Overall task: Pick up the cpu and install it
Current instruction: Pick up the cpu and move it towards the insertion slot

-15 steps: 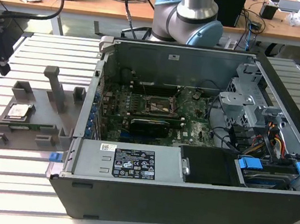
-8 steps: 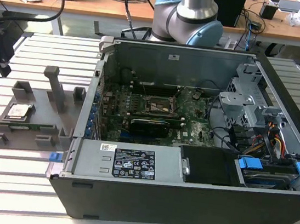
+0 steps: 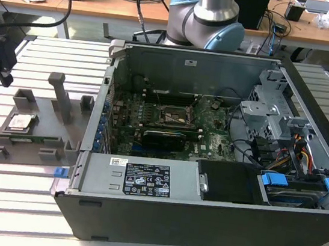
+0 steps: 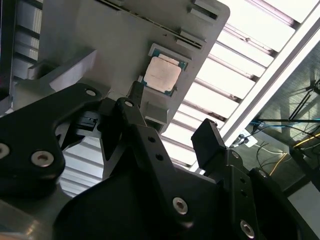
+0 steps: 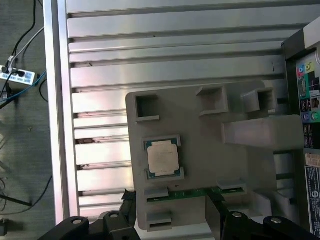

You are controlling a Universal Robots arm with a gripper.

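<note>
The cpu (image 3: 20, 121) is a small silvery square chip lying flat in a pocket of the grey holder block (image 3: 50, 114), on the exterior view's left outside the computer case. Both wrist views show the cpu (image 4: 162, 75) (image 5: 163, 158) from above. My gripper (image 3: 3, 76) hangs above the slatted table, to the exterior view's left of the block and clear of the chip. Its black fingers (image 4: 134, 96) stand well apart with nothing between them, so my gripper (image 4: 170, 120) (image 5: 172, 202) is open. The black socket frame (image 3: 171, 116) sits on the motherboard inside the case.
The open computer case (image 3: 205, 183) fills the exterior view's middle and right. The grey block carries an upright post (image 3: 62, 94) and a long green circuit strip (image 5: 195, 192). Slatted metal table (image 3: 15, 200) surrounds it. Cables (image 5: 15, 75) lie beyond the table edge.
</note>
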